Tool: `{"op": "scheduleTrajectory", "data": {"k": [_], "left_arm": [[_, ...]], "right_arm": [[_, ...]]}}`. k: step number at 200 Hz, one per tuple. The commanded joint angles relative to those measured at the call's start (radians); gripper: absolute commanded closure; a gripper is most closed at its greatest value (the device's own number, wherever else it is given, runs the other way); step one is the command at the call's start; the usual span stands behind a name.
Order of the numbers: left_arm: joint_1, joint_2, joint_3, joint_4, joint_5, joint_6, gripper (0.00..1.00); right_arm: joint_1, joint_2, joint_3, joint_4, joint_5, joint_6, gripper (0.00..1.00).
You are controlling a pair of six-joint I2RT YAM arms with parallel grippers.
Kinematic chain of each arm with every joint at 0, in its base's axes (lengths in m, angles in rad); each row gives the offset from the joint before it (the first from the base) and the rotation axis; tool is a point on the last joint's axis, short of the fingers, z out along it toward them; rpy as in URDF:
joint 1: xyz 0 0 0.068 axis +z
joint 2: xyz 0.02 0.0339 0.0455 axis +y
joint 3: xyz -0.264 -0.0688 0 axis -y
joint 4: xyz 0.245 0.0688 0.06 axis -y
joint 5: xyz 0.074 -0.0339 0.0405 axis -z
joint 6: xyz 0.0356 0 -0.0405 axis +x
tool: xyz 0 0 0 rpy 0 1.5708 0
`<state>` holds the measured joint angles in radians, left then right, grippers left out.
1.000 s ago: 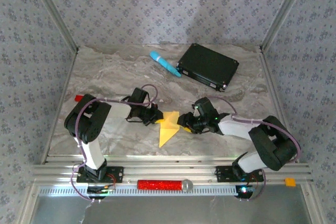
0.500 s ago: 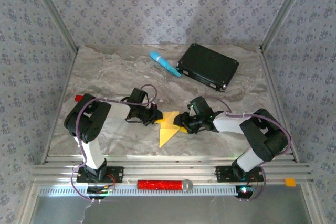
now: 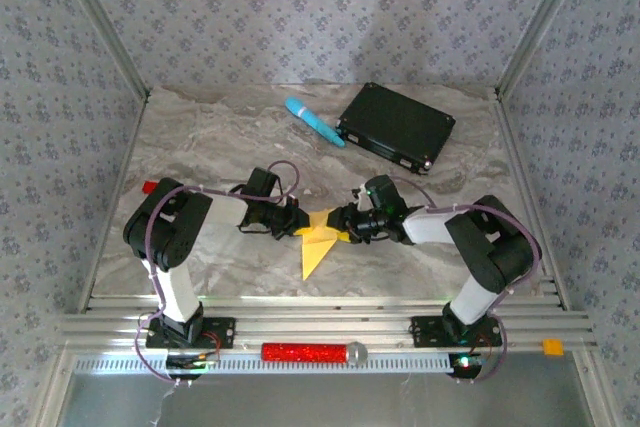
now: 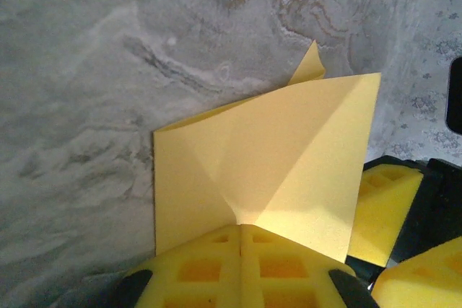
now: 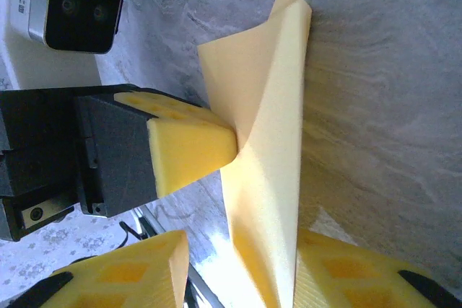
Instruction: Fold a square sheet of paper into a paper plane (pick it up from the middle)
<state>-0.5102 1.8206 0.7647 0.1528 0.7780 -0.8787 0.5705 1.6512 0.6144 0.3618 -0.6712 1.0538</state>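
Observation:
The yellow-orange sheet of paper point(image 3: 318, 244) is creased and partly folded, its pointed tip aimed at the table's near edge. My left gripper point(image 3: 297, 226) is shut on the sheet's left side, its yellow pads point(image 4: 242, 265) pressed together over a crease in the paper point(image 4: 281, 156). My right gripper point(image 3: 346, 228) is at the sheet's right side. Its jaws stand apart around the upright fold of the paper point(image 5: 271, 178): the fold rests against one pad point(image 5: 361, 272), and a gap separates it from the other pad point(image 5: 123, 272).
A light-blue cylinder point(image 3: 313, 121) and a black flat box point(image 3: 396, 127) lie at the back of the marble table point(image 3: 200, 137). A small red block point(image 3: 149, 186) sits by the left edge. A red cylinder point(image 3: 300, 351) rests on the front rail.
My right gripper has slid left to the paper, and its jaws now straddle the raised fold. The left gripper keeps its hold in the same place.

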Motion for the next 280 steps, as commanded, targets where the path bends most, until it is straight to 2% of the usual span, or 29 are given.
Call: {"op": "scheduleTrajectory", "data": {"k": [1,43,85,141,178,200,230,258,280], "left_arm": [[0.005,0.041,-0.003,-0.056,-0.048,0.021,1.00],[0.005,0.045,-0.013,-0.040,-0.048,0.016,1.00],[0.005,0.045,-0.024,-0.024,-0.048,0.012,1.00],[0.005,0.037,-0.033,-0.006,-0.048,0.003,1.00],[0.005,0.033,-0.030,0.003,-0.044,-0.002,1.00],[0.005,0.015,-0.030,0.011,-0.039,-0.006,1.00],[0.007,-0.062,-0.025,0.017,-0.044,-0.014,0.96],[0.004,-0.169,-0.034,0.002,-0.088,0.010,0.82],[-0.008,-0.247,-0.049,-0.033,-0.133,0.081,0.79]], "right_arm": [[-0.022,0.023,0.018,0.028,-0.056,-0.031,0.60],[-0.039,0.065,0.045,0.049,-0.107,-0.042,0.63],[-0.045,0.114,0.085,0.053,-0.141,-0.052,0.70],[-0.049,0.141,0.108,0.001,-0.146,-0.085,0.72],[-0.051,0.164,0.126,-0.006,-0.169,-0.095,0.78],[-0.053,0.158,0.124,-0.016,-0.166,-0.101,0.87],[-0.054,0.118,0.105,-0.057,-0.125,-0.110,0.99],[-0.054,0.031,0.042,-0.038,-0.032,-0.052,1.00],[-0.065,-0.051,-0.031,0.012,0.072,0.035,1.00]]}}
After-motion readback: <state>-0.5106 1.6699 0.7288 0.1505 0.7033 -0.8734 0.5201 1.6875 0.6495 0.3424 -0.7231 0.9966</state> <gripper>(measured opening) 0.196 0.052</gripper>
